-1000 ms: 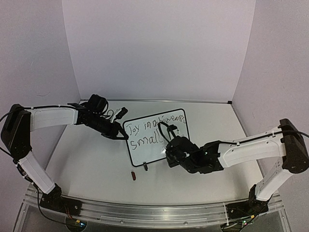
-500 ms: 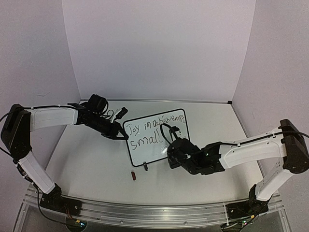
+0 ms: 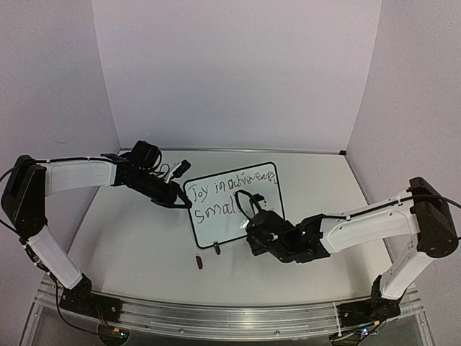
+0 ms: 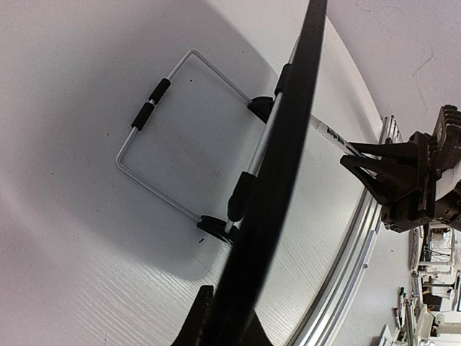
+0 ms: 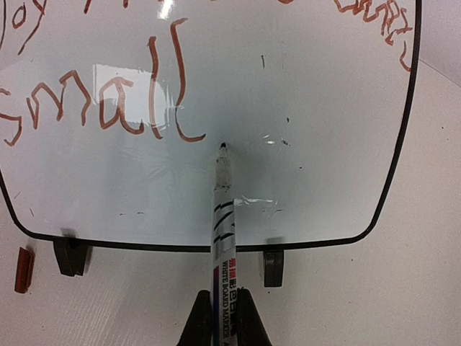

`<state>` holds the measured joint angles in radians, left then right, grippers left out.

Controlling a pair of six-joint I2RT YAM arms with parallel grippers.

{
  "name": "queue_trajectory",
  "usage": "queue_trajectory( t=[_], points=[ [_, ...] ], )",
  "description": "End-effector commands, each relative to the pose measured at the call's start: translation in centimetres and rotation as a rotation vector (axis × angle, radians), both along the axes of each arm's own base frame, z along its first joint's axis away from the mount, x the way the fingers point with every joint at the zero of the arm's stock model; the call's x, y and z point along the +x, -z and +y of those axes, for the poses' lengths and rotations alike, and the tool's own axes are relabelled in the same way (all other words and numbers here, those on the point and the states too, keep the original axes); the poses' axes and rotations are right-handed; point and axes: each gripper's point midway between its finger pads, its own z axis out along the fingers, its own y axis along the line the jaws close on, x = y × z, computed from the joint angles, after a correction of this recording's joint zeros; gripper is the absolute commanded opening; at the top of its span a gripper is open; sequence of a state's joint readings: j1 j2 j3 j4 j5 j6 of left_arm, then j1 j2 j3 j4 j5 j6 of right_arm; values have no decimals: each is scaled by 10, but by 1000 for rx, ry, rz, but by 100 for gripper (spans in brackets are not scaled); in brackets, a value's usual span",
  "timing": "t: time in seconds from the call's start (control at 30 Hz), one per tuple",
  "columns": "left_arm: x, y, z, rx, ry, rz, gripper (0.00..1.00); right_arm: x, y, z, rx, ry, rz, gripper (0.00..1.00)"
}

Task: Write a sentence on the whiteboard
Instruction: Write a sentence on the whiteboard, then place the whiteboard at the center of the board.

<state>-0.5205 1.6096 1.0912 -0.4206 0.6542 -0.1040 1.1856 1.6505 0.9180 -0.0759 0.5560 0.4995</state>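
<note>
Top external: the whiteboard [image 3: 232, 209] stands propped near the middle of the counter [image 3: 137, 245], its face tipped toward the arms, with "Joy in" and a scrawled word on the upper line and "small" below. The left gripper [image 3: 186, 204] sits at the board's left edge. The right gripper [image 3: 252, 229] is low in front of the board's right half, just past the end of "small". A red cap [image 3: 200, 262] lies on the counter just in front of the board, apart from both arms.

Left wrist: the board's black frame runs edge-on up the picture, and the left jaws are pinched narrow on that frame at the bottom. The wire stand [image 4: 155, 137] props the board from behind.

Right wrist: the right jaws are closed tight on a marker [image 5: 223, 238], whose long axis points straight away from them and up to the board. Its tip hovers just off the white surface just right of the last "l" of "small". Bare board lies to the right of the tip, above the two clip feet [image 5: 272, 267]. By my judgement the next stroke belongs to the right arm and must travel rightward along that lower line, while the left arm's grip steadies the board.
</note>
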Motion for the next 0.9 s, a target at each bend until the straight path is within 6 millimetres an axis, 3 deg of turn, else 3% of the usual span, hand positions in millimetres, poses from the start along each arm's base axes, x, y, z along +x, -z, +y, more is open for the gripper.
queue_trajectory(
  t=[0.0, 0.43, 0.67, 0.87],
  points=[
    [14, -2, 5, 55, -42, -53, 0, 0, 1, 5, 5, 1, 0, 0],
    [14, -3, 6, 58, -44, -55, 0, 2, -11, 2, 19, 5, -22, 0],
    [14, -4, 8, 67, -50, -63, 5, 0, -45, -7, 51, 2, -64, 0],
    [17, -7, 13, 87, -72, -86, 18, -5, -70, -25, 17, -6, -72, 0]
  ],
)
